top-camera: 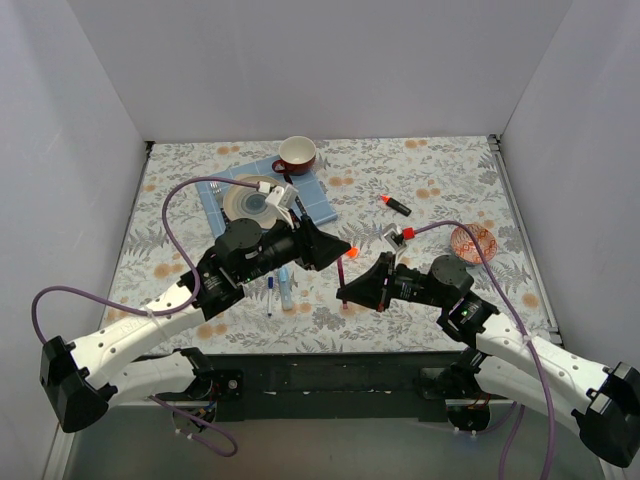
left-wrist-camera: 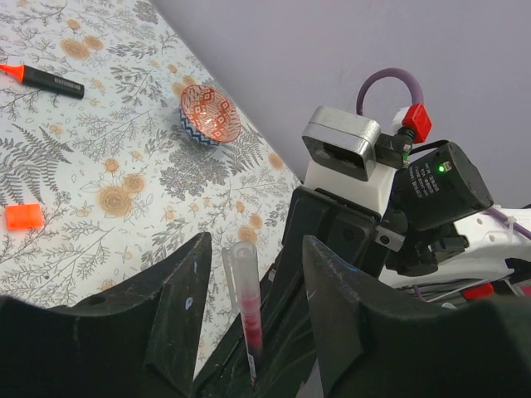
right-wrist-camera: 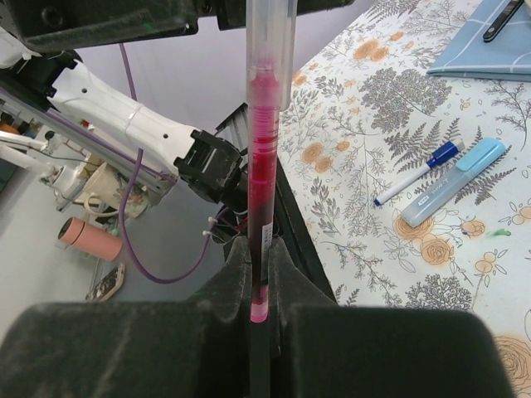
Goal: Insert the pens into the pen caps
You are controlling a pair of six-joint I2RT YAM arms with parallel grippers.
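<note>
The floral bench (top-camera: 440,180) carries the loose things. The left end effector (left-wrist-camera: 253,249) hangs over its middle with jaws spread wide, gripping nothing. The maroon pen (left-wrist-camera: 249,315) rises in the gap between its fingers and seems to touch neither. The right end effector (right-wrist-camera: 259,249) is clamped on the lower part of that pen and holds it upright, off the bench (the pen's top section is clear plastic).

A red patterned bowl (left-wrist-camera: 211,114) sits toward the bench's right side. The black highlighter (left-wrist-camera: 46,79) lies beyond both end effectors, its orange tip bare. The light-blue marker (right-wrist-camera: 452,193) lies on the bench below the left arm. The white-and-blue pen (right-wrist-camera: 415,172) is just beside it, not touching. The orange cap (left-wrist-camera: 23,216) lies alone on the bench, near the left end effector.
</note>
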